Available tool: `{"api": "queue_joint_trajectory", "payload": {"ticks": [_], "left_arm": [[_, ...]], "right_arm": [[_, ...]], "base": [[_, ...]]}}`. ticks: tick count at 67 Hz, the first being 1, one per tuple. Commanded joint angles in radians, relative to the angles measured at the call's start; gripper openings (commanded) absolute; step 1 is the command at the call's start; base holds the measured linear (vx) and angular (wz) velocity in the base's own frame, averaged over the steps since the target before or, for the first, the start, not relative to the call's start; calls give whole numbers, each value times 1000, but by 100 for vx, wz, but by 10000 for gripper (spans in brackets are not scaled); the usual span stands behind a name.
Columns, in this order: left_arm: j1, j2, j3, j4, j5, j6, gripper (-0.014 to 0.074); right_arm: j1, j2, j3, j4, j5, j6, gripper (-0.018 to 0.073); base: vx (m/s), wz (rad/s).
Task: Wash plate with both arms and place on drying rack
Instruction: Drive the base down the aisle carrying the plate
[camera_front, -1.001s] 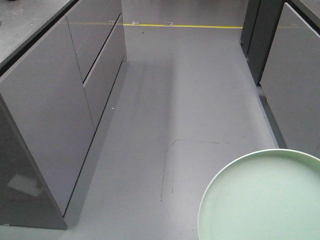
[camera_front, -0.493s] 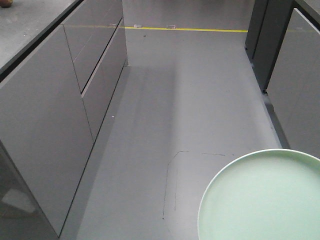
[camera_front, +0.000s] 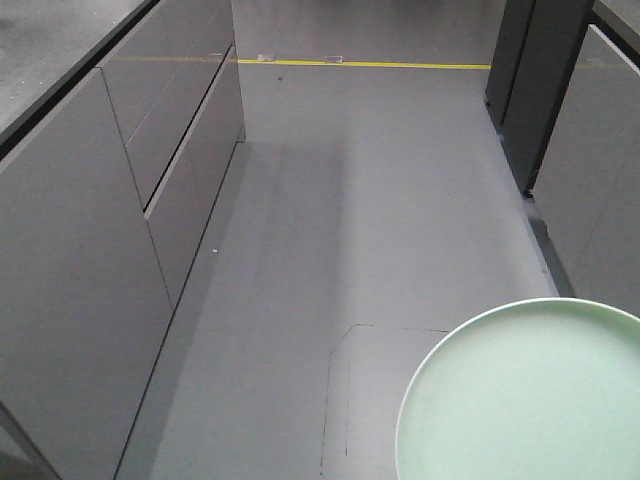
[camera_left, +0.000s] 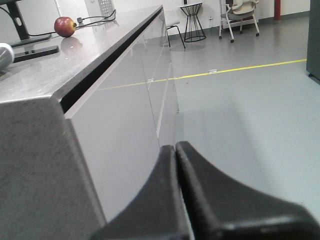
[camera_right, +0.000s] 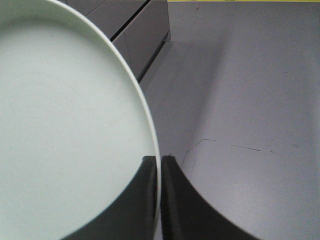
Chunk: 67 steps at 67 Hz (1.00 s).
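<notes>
Mint-green round matte plate (camera_right: 65, 125) is clamped at its rim between my right fingers (camera_right: 172, 200); my left fingers (camera_left: 215, 200) are pressed together, holding nothing.

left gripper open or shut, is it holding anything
Shut and empty: in its wrist view the left gripper has its black jaws pressed together along their length, with nothing between them.

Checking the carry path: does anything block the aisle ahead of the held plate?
Nothing visible does. The right end effector grips the plate by its rim, and the floor ahead is bare between the cabinets up to the yellow line. The drying rack is in no view.
</notes>
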Motion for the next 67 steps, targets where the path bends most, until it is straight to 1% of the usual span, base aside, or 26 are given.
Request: {"api": "queue_joint_trajectory", "payload": {"ticks": [1, 67], "left_arm": [[-8, -13, -21, -2, -73, -7, -7], [-8, -13, -21, -2, -73, -7, -7]], "right_arm": [[-5, 11, -24, 12, -70, 1, -1], [-5, 11, -24, 12, -70, 1, -1]], "base": [[22, -6], [23, -7]]}}
